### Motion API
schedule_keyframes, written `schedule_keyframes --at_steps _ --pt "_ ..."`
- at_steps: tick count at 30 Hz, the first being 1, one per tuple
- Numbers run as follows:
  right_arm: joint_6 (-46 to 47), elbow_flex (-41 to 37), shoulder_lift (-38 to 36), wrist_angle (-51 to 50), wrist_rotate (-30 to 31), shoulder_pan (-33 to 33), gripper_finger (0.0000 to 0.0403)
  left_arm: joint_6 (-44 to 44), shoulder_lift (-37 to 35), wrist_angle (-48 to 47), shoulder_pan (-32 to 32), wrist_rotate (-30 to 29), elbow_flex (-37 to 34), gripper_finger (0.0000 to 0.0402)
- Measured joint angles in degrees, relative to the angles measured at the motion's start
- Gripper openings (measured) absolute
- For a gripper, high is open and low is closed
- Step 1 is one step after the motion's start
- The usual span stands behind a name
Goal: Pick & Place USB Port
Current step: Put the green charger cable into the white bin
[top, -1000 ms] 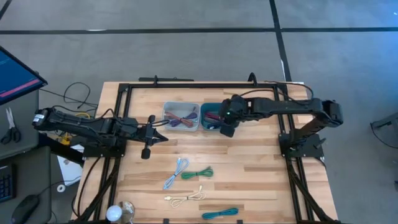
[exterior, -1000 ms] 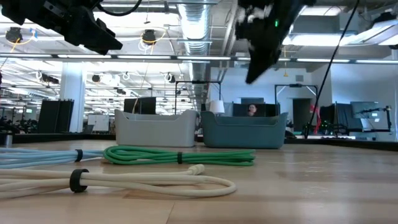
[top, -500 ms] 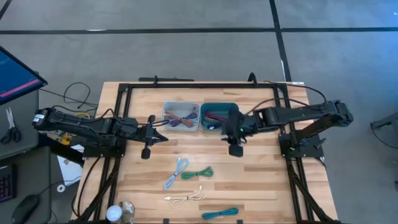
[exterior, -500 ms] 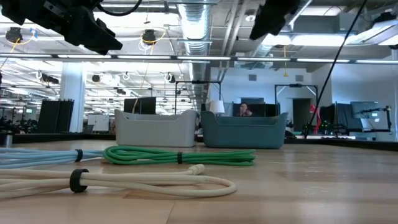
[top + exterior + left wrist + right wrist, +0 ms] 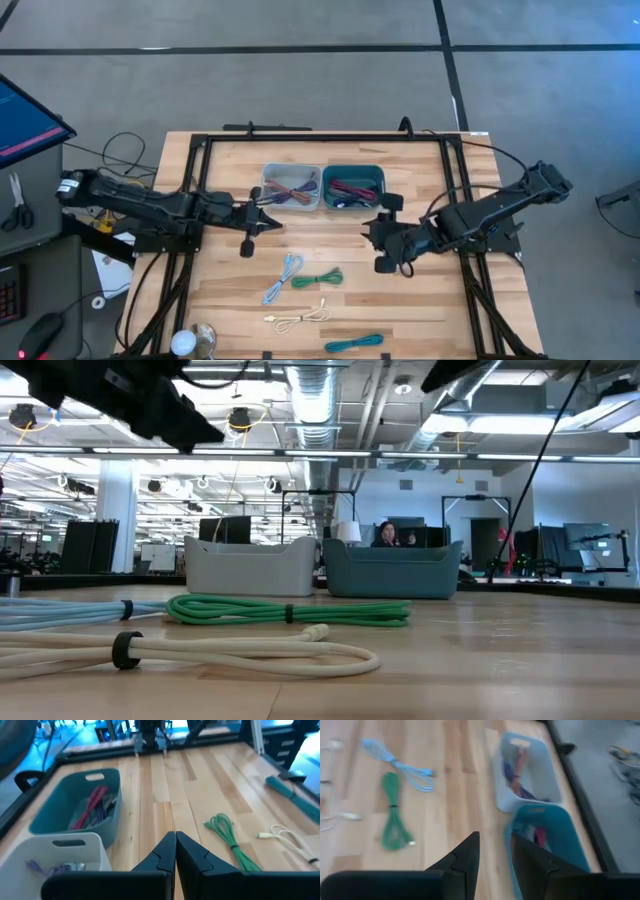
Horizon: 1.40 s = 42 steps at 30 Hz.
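The green cable (image 5: 318,279), light and floppy, lies coiled mid-counter toward the front edge; best pinched at its tied middle. The right gripper (image 5: 385,245) hovers nearby, jaws parted and empty. The left gripper (image 5: 262,220), jaws closed, waits beside the grey bin (image 5: 291,187).

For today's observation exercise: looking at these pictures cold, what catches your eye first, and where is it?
Two bins sit side by side at the table's far middle, a grey bin and a teal bin, both holding cables. Nearer, loose coiled cables lie on the wood, a green cable among them. The left gripper and right gripper hover between.
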Motion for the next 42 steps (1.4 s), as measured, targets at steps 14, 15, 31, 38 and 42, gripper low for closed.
schedule_keyframes --at_steps 14,15,31,38,42 --pt "31.3 -7.3 -0.6 -20.5 25.0 10.1 0.009 -0.2 17.7 14.6 0.0 0.7 0.0 0.0102" --pt "33.7 -8.5 -1.2 -21.5 26.5 11.4 0.0085 -0.2 18.1 15.1 0.0 0.7 0.0 0.0106" --pt "33.6 -20.9 -22.6 -19.0 33.9 15.9 0.0016 -2.2 19.0 22.1 0.8 0.8 0.0 0.0116" --pt "21.5 -26.8 -32.6 -9.4 33.7 14.1 0.0013 -4.6 19.0 22.6 3.8 0.6 0.0 0.0116" --pt "10.1 -30.8 -37.9 0.3 32.9 13.2 0.0013 -4.7 19.0 23.3 4.2 0.8 0.0 0.0117"
